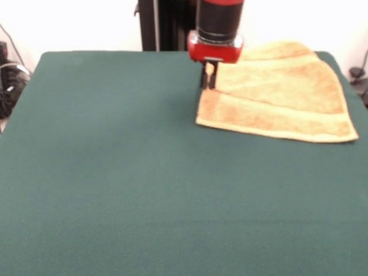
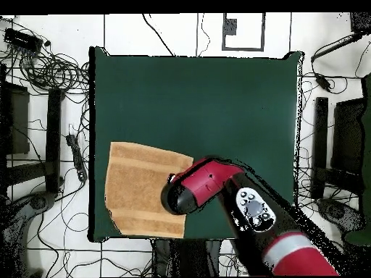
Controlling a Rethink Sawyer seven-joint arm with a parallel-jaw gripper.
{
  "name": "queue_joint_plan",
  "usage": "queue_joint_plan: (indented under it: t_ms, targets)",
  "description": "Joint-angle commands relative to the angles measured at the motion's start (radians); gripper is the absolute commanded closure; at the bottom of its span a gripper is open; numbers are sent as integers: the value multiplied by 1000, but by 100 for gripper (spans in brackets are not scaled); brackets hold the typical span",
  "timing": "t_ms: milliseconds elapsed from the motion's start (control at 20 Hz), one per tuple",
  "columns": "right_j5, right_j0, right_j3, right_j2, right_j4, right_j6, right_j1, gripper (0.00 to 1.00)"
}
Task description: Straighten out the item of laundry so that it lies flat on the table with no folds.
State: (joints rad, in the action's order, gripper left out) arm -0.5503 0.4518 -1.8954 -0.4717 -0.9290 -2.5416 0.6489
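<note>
Bare green bench [image 1: 115, 190] nearest; yellow-orange towel [image 1: 282, 103] at far corner, spread nearly flat; claw [image 1: 208, 77] pinched shut on towel's edge

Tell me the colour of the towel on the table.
Yellow-orange, with a woven band near its edges; the towel shows best in the front view.
</note>
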Motion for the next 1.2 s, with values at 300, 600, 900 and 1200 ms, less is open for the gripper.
queue_joint_plan:
  t_ms: [300,600,900,1200]
  targets:
    - [-198,108,-1,-186,28,587,65,100]
    - [-177,132,65,-200,-2,655,-1,100]
    - [-128,124,115,-151,-55,640,-59,100]
    - [-125,135,132,-153,-62,671,-81,100]
